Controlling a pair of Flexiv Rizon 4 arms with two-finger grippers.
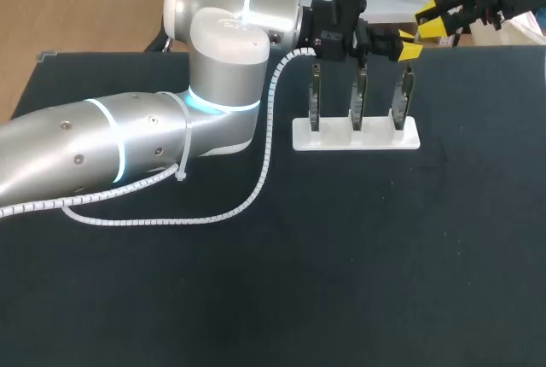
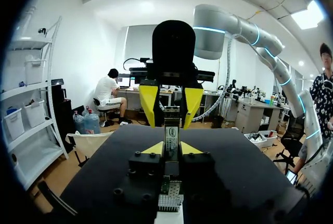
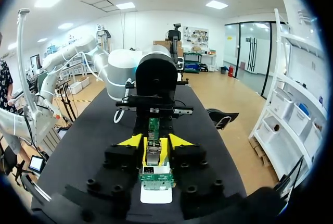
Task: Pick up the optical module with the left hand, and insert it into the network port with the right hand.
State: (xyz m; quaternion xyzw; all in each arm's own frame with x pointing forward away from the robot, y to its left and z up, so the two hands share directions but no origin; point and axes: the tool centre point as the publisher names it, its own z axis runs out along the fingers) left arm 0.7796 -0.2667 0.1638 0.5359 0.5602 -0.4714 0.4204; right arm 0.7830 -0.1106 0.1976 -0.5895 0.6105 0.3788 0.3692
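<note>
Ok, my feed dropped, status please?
Left gripper shut on optical module. Right gripper open, facing it. White stand under left gripper; nothing else between grippers.

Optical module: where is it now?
The module is clamped in the left gripper, facing the open right gripper, over the white rack's right end in the head view.

Left tool pinches the optical module — right tool faces it over the dark surface, fingers spread.

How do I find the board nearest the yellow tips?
Find the white stand on the black table; three boards stand on it in a row. It is the right-end board, the only one with the jaws of the left arm above it.
</note>
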